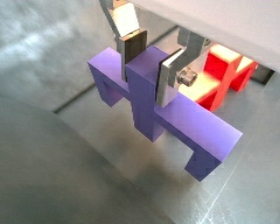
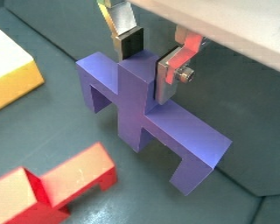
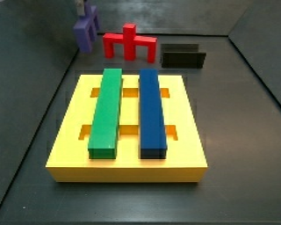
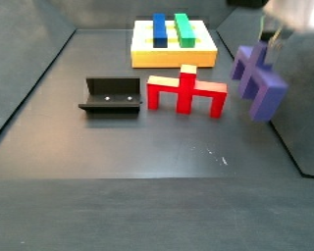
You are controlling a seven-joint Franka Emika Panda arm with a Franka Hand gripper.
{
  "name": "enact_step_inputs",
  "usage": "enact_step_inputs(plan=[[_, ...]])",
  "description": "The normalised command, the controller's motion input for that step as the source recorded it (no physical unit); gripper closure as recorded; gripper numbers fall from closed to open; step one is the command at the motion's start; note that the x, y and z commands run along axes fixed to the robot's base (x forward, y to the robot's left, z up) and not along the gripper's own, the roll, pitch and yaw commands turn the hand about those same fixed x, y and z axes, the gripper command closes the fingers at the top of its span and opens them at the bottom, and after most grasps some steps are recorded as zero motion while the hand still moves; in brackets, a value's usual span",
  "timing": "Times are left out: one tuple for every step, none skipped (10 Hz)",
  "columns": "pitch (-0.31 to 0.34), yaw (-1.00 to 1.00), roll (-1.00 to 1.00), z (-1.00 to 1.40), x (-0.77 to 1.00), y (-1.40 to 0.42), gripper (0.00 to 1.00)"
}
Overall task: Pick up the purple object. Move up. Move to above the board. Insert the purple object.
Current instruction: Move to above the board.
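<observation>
The gripper (image 1: 154,58) pinches the purple object (image 1: 160,109): in both wrist views its two silver fingers with dark pads press on either side of the piece's upright centre bar, one finger (image 2: 129,37) on the far face and one (image 2: 173,72) on the near face. The purple object (image 2: 149,114) is a branched block with a long centre bar and short arms sticking out to the sides. In a wrist view its lower end appears to hang clear of the grey floor, with a soft shadow beneath it, though whether it is fully lifted is hard to tell.

In a side view the purple object (image 4: 258,78) sits at the right edge of the scene, just right of the red object (image 4: 187,93), with the gripper (image 4: 269,34) above it. The red object stands on the floor, apart from the purple one. Left of it stands the fixture (image 4: 111,96).

Farther back lies the yellow board (image 4: 141,45), carrying a blue bar (image 4: 160,29) and a green bar (image 4: 184,27) side by side. In a side view the board (image 3: 78,114) fills the near middle, with the purple object (image 3: 84,26) well beyond it at the far left.
</observation>
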Motion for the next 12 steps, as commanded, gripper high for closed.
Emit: enact_step_inputs(plan=[[0.000,0.00,0.00,1.40,0.00,0.00,1.00],[0.004,0.00,0.00,1.40,-0.01,0.00,1.00],[0.000,-0.01,-0.03,1.40,-0.09,-0.03,1.00],[-0.007,-0.01,-0.05,1.40,-0.08,-0.02,1.00],[0.052,-0.01,-0.06,0.86,0.03,0.01,1.00],[0.103,-0.01,-0.08,0.50,0.08,0.01,1.00],[0.105,-0.01,-0.07,0.23,0.08,0.01,1.00],[0.031,1.00,-0.03,0.20,0.76,-1.40,1.00],[0.032,1.00,-0.02,0.18,0.76,-1.40,1.00],[0.042,1.00,-0.01,0.17,0.78,-1.40,1.00],[0.048,1.00,-0.03,0.18,0.82,-1.40,1.00],[0.050,1.00,-0.02,0.18,0.81,-1.40,1.00]])
